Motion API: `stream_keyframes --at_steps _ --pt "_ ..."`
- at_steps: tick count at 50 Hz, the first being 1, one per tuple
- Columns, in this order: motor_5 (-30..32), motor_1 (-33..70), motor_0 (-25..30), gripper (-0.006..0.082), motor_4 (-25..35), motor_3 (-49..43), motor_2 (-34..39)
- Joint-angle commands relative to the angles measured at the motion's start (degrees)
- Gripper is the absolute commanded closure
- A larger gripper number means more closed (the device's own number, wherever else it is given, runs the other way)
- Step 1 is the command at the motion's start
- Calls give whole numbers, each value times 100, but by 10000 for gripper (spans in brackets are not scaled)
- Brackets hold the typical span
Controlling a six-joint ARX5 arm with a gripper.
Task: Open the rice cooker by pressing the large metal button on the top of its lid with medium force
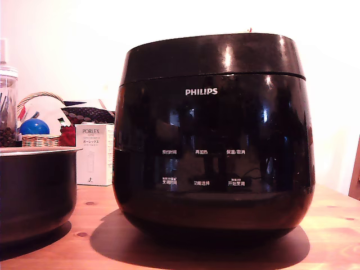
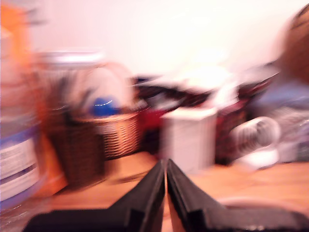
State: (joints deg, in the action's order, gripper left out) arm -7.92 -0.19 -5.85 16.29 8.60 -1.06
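Observation:
The rice cooker (image 1: pixel 214 140) is a large glossy black rounded appliance with a white PHILIPS logo and white Chinese labels, filling the middle of the exterior view on a wooden table. Its lid (image 1: pixel 211 56) sits down on the body, with a thin seam between them. The metal button on top is hidden from this low angle. My gripper (image 2: pixel 166 166) appears only in the blurred wrist view, its two black fingers pressed together at the tips with nothing between them. That view faces the clutter beyond the table, and the cooker does not show clearly in it.
A matte dark pot (image 1: pixel 34 191) with a pale rim stands at the exterior view's left. Behind it are a wicker basket (image 1: pixel 39 138) holding a blue ball (image 1: pixel 34 127) and a white box (image 1: pixel 94 154). The wrist view shows a basket (image 2: pixel 113 133), a white box (image 2: pixel 188 137) and a bottle (image 2: pixel 17 159).

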Motion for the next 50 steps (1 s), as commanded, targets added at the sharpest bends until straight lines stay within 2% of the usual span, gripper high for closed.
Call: stream_keyframes --at_steps 1,2,4,5,7,8,9,16,20,30,40,43,50 --pt "-678 -55 70 791 264 291 9" --pt "-1182 -55 81 791 348 354 -4" --pt "-1182 -55 107 791 619 391 -55" --pt "-1635 -55 118 791 756 382 -85" --pt "-1668 -52 155 791 942 374 -160" --pt "-1668 -52 175 791 1217 363 -199" --pt "-2011 -52 195 791 1386 350 -238" --pt "-2356 -50 376 791 2409 175 -586" --pt "-2371 -46 494 791 2802 -13 -813" --pt "-2354 249 710 791 3318 -175 -1331" --pt "-2312 1202 901 791 4358 -175 -1950" --pt "-2297 1547 977 791 4511 -177 -2153" --pt "-1574 2260 1209 791 4540 -173 -2590"
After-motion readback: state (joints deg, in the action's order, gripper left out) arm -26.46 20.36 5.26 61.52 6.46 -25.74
